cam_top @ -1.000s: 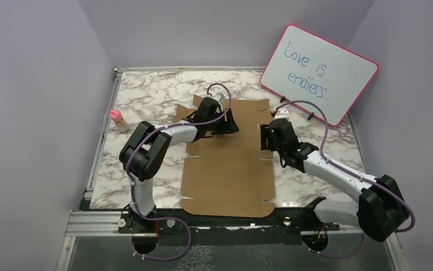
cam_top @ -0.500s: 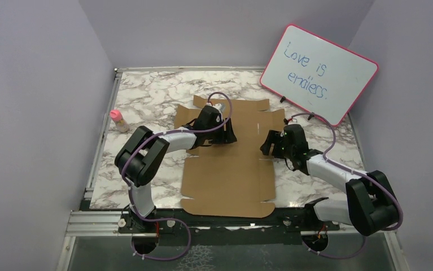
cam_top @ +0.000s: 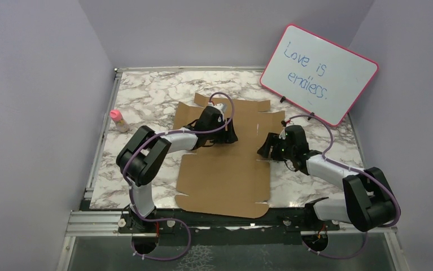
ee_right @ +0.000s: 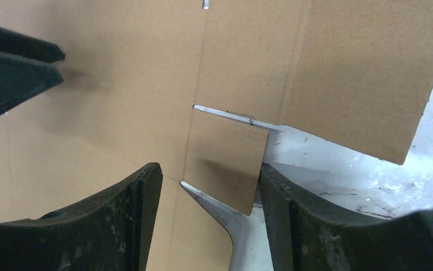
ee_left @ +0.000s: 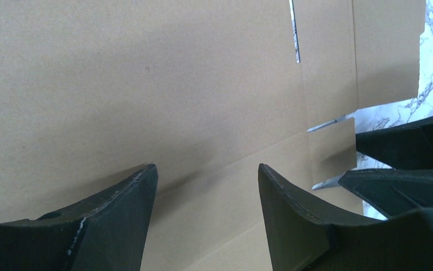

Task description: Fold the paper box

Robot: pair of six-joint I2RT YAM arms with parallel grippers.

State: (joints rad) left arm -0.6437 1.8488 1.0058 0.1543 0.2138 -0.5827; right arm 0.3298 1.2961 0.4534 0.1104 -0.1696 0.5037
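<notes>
The paper box (cam_top: 225,175) lies as a flat brown cardboard sheet on the marble table (cam_top: 146,90). My left gripper (cam_top: 232,134) is low over the sheet's far middle panel, jaws open, with only cardboard (ee_left: 146,84) between the fingers around (ee_left: 206,167). My right gripper (cam_top: 263,149) is at the sheet's right edge, open. In the right wrist view a small square tab (ee_right: 225,164) between two slits sits between its fingertips (ee_right: 209,167), its outer edge touching the right-hand finger. Each wrist view shows the other gripper's black fingers: the right one's fingers (ee_left: 406,141), the left one's fingers (ee_right: 11,62).
A pink-framed whiteboard (cam_top: 319,73) leans at the back right. A small pink-capped bottle (cam_top: 118,119) stands near the table's left edge. Purple walls close in the table on three sides.
My right gripper has dropped forward and left to the sheet's right edge tab. The sheet has slid a little to the left. The left gripper has shifted slightly.
</notes>
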